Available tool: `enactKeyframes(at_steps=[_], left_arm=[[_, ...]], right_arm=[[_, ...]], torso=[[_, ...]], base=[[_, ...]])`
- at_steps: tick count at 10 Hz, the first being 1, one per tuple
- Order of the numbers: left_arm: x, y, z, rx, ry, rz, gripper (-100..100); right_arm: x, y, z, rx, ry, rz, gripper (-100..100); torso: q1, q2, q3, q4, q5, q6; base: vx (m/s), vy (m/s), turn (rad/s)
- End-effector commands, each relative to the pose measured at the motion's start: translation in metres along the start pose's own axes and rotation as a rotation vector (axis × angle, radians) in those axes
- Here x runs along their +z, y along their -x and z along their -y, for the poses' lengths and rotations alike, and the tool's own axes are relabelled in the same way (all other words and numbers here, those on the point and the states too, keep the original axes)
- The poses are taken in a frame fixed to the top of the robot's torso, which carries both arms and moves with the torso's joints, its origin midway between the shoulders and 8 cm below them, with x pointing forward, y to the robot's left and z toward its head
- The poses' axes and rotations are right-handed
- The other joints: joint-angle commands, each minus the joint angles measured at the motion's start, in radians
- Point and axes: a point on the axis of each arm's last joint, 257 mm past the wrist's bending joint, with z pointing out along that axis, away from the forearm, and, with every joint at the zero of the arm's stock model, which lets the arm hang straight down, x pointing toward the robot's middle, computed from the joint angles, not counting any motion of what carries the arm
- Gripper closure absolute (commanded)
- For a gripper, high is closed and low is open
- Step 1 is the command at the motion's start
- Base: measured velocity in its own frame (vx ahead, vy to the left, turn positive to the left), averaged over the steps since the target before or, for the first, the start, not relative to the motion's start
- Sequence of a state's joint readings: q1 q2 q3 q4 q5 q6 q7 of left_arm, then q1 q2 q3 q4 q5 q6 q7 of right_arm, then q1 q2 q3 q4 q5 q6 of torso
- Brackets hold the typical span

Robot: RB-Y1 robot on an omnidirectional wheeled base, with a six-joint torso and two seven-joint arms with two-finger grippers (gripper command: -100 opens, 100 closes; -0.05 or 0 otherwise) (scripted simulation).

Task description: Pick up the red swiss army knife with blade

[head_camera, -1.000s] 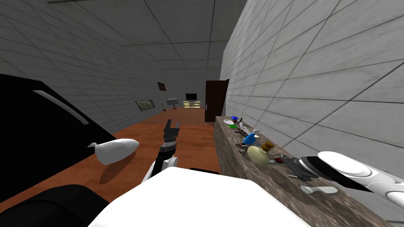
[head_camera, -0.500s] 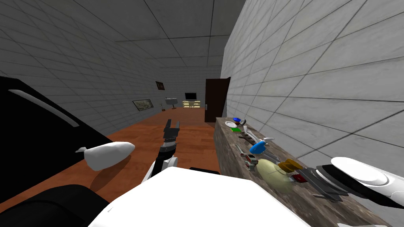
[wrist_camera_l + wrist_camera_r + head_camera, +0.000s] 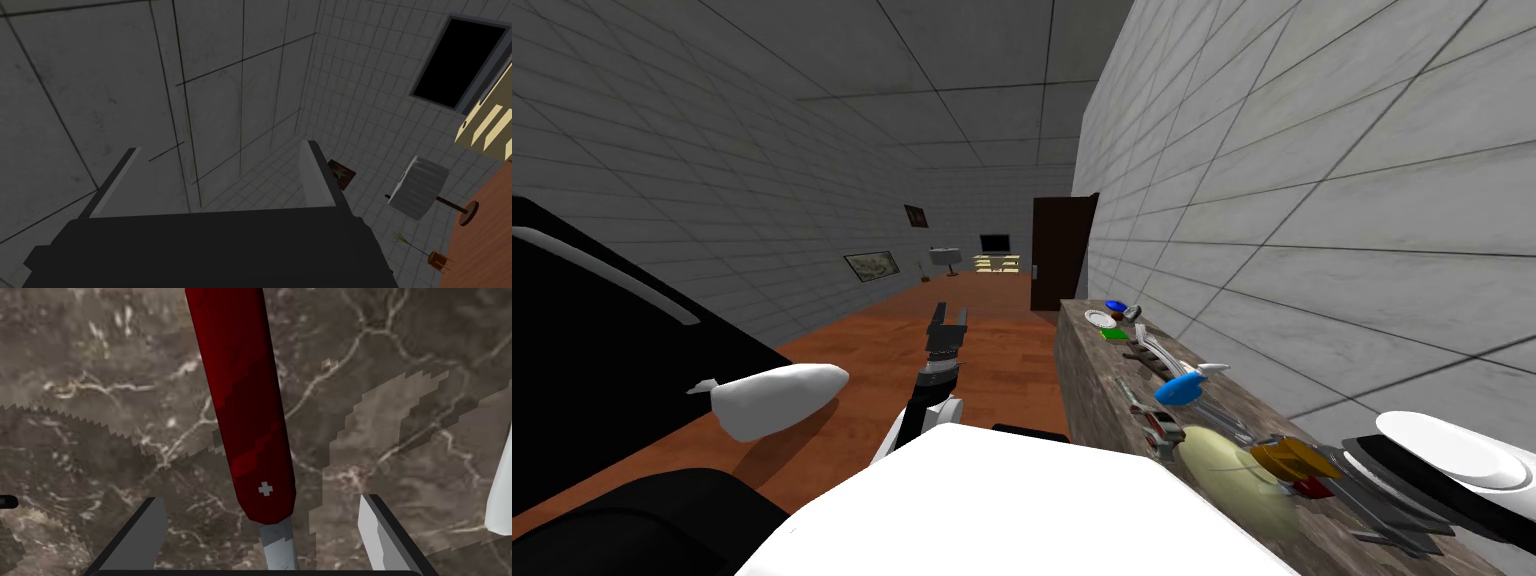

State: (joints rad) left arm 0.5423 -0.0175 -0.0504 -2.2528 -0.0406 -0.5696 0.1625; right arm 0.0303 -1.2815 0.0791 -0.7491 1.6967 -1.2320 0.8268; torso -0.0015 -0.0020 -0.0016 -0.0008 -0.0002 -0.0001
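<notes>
The red swiss army knife (image 3: 245, 398), marked with a small white cross, lies flat on a brown marble counter (image 3: 90, 378). Its grey blade (image 3: 277, 545) points toward my right gripper's body. My right gripper (image 3: 260, 500) is open and low over the counter, with the knife's blade end between its fingers and neither finger touching it. In the head view the knife (image 3: 1312, 487) shows as a red patch at the tip of the right gripper (image 3: 1342, 495), on the near end of the counter (image 3: 1102, 390). My left gripper (image 3: 947, 325) is held out ahead over the floor, open and empty (image 3: 221, 146).
Next to the knife stands a cream round bottle (image 3: 1237, 475) with a brown cap. Farther along the counter are a blue object (image 3: 1180, 388), metal utensils, a green item (image 3: 1114, 334) and a white plate (image 3: 1099, 318). The wall runs behind the counter. A white object (image 3: 500, 498) lies beside the right finger.
The whole head picture has shifted, so I have moved. The counter's things now sit nearer and lower right. The right gripper stays at the knife and the left arm holds still.
</notes>
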Motion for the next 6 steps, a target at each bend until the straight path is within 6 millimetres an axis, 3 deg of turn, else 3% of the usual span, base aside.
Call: enactKeyframes(at_steps=[1,4,5,6], left_arm=[[0.000,0.000,0.000,0.000,0.000,0.000,0],[0.000,0.000,0.000,0.000,0.000,0.000,0],[0.000,0.000,0.000,0.000,0.000,0.000,0],[0.000,0.000,0.000,0.000,0.000,0.000,0]], right_arm=[[0.002,-0.003,-0.008,-0.001,0.004,-0.008,-100],[0.005,-0.001,-0.012,0.009,-0.008,0.001,-100],[0.007,-0.006,-0.025,0.004,0.010,-0.017,-100],[0.007,-0.002,-0.020,0.016,-0.009,0.000,-100]], torso=[[0.000,0.000,0.000,0.000,0.000,0.000],[0.000,0.003,0.002,0.001,0.000,0.000],[0.000,0.003,0.002,0.001,0.000,0.000],[0.000,0.003,0.002,0.001,0.000,0.000]], base=[[-0.001,-0.003,0.103],[-0.008,-0.007,0.066],[-0.008,-0.007,0.097],[-0.007,-0.008,0.059]])
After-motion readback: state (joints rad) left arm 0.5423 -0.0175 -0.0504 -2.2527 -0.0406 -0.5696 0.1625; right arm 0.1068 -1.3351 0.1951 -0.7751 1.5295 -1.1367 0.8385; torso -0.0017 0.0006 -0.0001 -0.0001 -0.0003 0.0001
